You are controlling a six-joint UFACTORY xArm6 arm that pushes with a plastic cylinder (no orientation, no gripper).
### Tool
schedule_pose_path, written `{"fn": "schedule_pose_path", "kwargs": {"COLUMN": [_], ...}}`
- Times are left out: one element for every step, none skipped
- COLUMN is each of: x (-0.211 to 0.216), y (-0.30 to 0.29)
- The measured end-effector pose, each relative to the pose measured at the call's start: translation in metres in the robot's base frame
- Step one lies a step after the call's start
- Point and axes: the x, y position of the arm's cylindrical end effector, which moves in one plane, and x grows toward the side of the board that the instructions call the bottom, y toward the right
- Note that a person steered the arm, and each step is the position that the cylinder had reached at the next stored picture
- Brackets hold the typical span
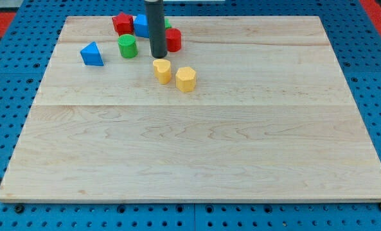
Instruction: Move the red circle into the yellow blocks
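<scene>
The red circle stands near the view's top, partly hidden behind my dark rod. My tip rests on the board just left of the red circle and just above the two yellow blocks. One yellow block lies right below the tip; the other yellow block lies to its lower right. The two yellow blocks stand close together with a small gap between them.
A red star-shaped block and a blue block sit at the board's top edge. A green cylinder and a blue triangle lie left of the tip. A green block peeks out behind the rod.
</scene>
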Motion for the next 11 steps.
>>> {"fn": "schedule_pose_path", "kwargs": {"x": [0.035,0.058,0.035,-0.027,-0.068,-0.068,-0.054,-0.032,0.009,0.039,-0.003], "y": [0.008,0.053,0.102,0.112,0.088,0.039,0.011,-0.003,0.008,0.044,0.033]}}
